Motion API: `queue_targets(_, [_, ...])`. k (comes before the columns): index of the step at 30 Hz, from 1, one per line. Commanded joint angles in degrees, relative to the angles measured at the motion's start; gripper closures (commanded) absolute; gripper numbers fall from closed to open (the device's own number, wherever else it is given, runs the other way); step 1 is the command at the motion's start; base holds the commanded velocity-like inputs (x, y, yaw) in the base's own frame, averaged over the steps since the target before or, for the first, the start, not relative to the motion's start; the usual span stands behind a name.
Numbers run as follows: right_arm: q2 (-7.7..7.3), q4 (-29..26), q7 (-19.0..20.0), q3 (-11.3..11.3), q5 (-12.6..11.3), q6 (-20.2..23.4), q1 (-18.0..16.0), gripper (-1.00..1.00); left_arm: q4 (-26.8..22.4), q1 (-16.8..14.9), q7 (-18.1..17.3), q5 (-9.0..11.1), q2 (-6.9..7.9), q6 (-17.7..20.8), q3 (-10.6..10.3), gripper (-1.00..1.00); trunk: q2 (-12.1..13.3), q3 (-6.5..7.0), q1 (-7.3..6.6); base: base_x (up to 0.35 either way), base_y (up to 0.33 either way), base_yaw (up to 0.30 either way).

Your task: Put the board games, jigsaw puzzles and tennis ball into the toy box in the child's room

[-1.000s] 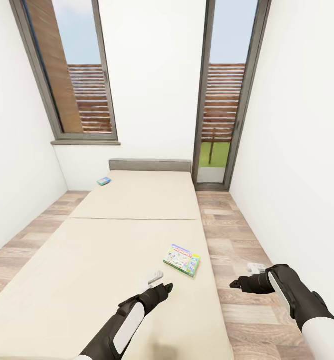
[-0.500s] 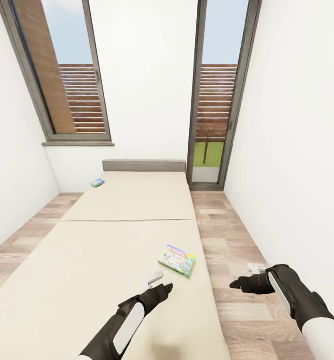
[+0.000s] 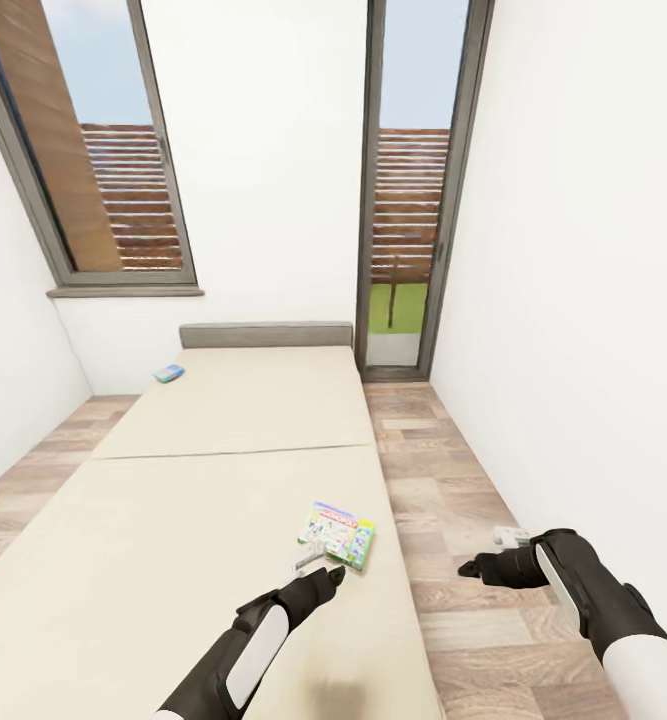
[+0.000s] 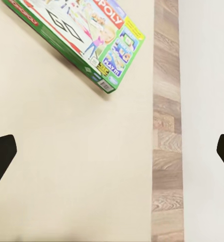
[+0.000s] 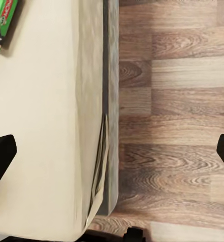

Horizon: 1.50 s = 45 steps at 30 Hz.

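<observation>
A green-edged, brightly printed flat board game box (image 3: pixel 337 535) lies near the right edge of the beige mattress bed (image 3: pixel 173 520) — just ahead of the left gripper (image 3: pixel 318 565), fingers spread wide, empty. A careless nudge might slide it off onto the wood-plank floor (image 3: pixel 453 560).

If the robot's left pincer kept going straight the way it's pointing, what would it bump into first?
Probably the bed: the left pincer, open and empty, points down at bare beige mattress in its wrist view. The green board game lies just ahead and a little off that line, so it would likely be missed, though depth is hard to judge.
</observation>
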Motion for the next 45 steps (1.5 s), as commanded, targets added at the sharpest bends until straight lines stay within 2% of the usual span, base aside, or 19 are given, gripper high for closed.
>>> queue_targets(1, [0.0, -0.05, 0.1, -0.06, -0.09, 0.3, -0.03, -1.0, -0.12, -0.03, 0.51, 0.6, 0.03, 0.13, -0.16, -1.0, -0.03, -0.06, 0.0, 0.059, 0.0, -0.038])
queue_targets(28, [0.05, -0.05, 0.27, 0.14, -0.08, 0.27, 0.07, -1.0, -0.45, -0.21, 0.56, 0.68, 0.07, 0.12, 0.39, -1.0, -0.03, -0.06, 0.0, 0.012, 0.0, -0.011])
queue_targets(30, [0.03, 0.2, 0.33, 0.04, -0.22, 0.4, -0.1, -1.0, -1.4, -0.45, 0.58, 1.13, 0.17, 0.27, 1.33, -1.0, -0.03, -0.06, 0.0, 0.0, 0.0, -0.003])
queue_targets(32, [0.0, 0.49, 0.14, -0.15, -0.3, 0.5, -0.34, -1.0, -4.51, -0.94, 0.94, 3.13, 0.37, 0.92, 3.43, -1.0, -0.03, -0.06, 0.0, 0.0, 0.0, -0.002])
queue_targets(36, [-0.03, 0.66, -0.06, -0.44, -0.4, 0.61, -0.6, -1.0, -6.72, -1.82, 1.35, 4.56, 0.5, 1.91, 4.87, -1.0, -0.03, -0.06, 0.0, 0.0, 0.0, -0.001])
queue_targets(40, [-0.01, -0.06, -0.09, -1.54, -0.61, 0.95, -1.15, -1.0, -9.63, -5.45, 3.2, 6.37, 0.67, 4.04, 6.93, -1.0, -0.03, -0.06, 0.0, 0.0, 0.0, 0.0])
queue_targets(45, [-0.01, -0.36, 0.07, -1.81, -0.64, 0.69, -1.22, -1.0, -10.14, -6.46, 5.16, 6.48, 0.7, 4.41, 7.27, -1.0, -0.03, -0.06, 0.0, 0.0, 0.0, 0.0])
